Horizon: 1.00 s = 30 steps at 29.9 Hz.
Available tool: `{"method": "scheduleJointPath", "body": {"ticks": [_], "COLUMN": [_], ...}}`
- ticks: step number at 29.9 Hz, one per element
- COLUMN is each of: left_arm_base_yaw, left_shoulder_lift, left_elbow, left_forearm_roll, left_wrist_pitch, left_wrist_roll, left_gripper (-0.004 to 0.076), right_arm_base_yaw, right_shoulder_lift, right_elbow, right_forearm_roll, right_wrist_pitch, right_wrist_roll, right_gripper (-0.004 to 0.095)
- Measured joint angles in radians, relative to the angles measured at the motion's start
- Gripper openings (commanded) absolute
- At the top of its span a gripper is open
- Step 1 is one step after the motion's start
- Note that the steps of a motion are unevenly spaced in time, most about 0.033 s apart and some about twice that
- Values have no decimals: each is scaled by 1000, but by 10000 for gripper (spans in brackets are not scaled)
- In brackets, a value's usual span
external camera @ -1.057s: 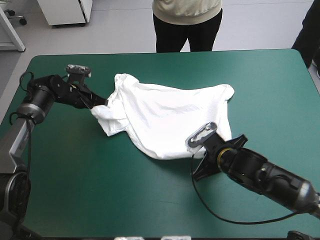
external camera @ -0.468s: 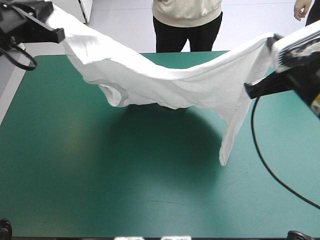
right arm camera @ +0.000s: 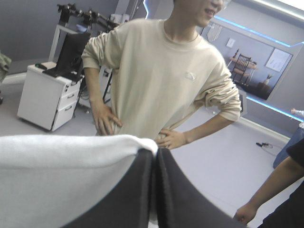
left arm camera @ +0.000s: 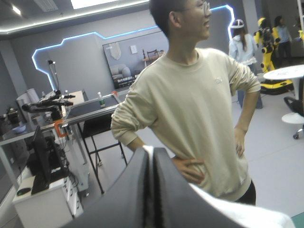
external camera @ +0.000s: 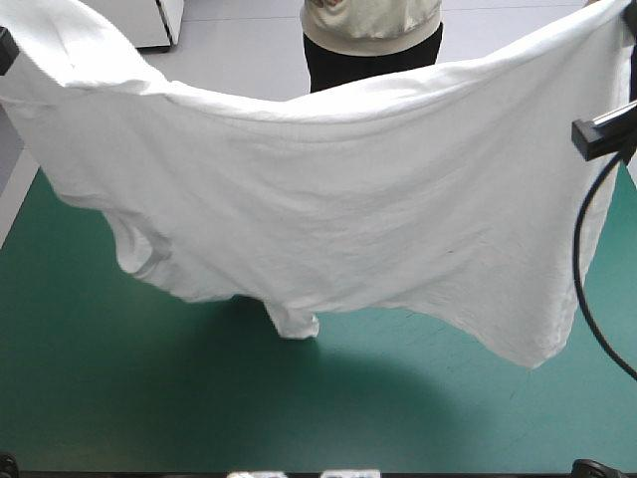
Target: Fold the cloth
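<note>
The white T-shirt [external camera: 328, 199] hangs stretched wide in the air over the teal-green table [external camera: 149, 408], held up by two top corners at the high view's upper left and upper right. One lower tip [external camera: 294, 324] and a corner [external camera: 532, 349] dangle lowest. In the left wrist view my left gripper [left arm camera: 151, 151] is raised level with the room, its black fingers meeting in a pointed arch with white T-shirt [left arm camera: 247, 213] cloth beside them. My right gripper [right arm camera: 156, 151] is likewise shut, with the T-shirt [right arm camera: 57, 175] bunched at its fingertips and draped to one side.
The teal-green cover shows only along the near side and at the left and right edges; the hanging shirt hides the far half of the table.
Earlier the shirt lay crumpled on the table with both grippers at its edges. Both arms have risen and moved apart, lifting it, and it has spread into a wide hanging sheet.
</note>
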Motion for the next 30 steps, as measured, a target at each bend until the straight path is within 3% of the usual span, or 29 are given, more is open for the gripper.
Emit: {"method": "scheduleJointPath", "body": {"ticks": [5,11,13,16,20,23,30], "left_arm_base_yaw": [0,0,-1,-1,-1,-1,58], "left_shoulder_lift": [26,99,130,181,266,338,468], "left_elbow": [50,271,350,455,527,531,531], "left_forearm_roll": [85,112,116,127,170,233,279], "left_wrist_pitch": [37,37,16,-57,-190,-277,-413], "left_wrist_roll": [-43,-52,-53,-53,-77,-124,-210], "left_gripper": [-9,-9,-9,-9,-9,-9,-9], "right_arm_base_yaw": [0,-13,-58,-217,-464,-565,-629], "right_shoulder_lift": [58,142,177,233,351,455,669], "right_elbow": [21,177,243,330,363,350,289], "right_forearm_roll": [23,26,46,127,338,460,543], "right_wrist_pitch": [70,87,35,-75,-260,-355,-549], "right_wrist_roll": [18,86,120,152,58,-19,-127], "right_gripper": [-17,-17,-17,-17,-17,-17,-17]}}
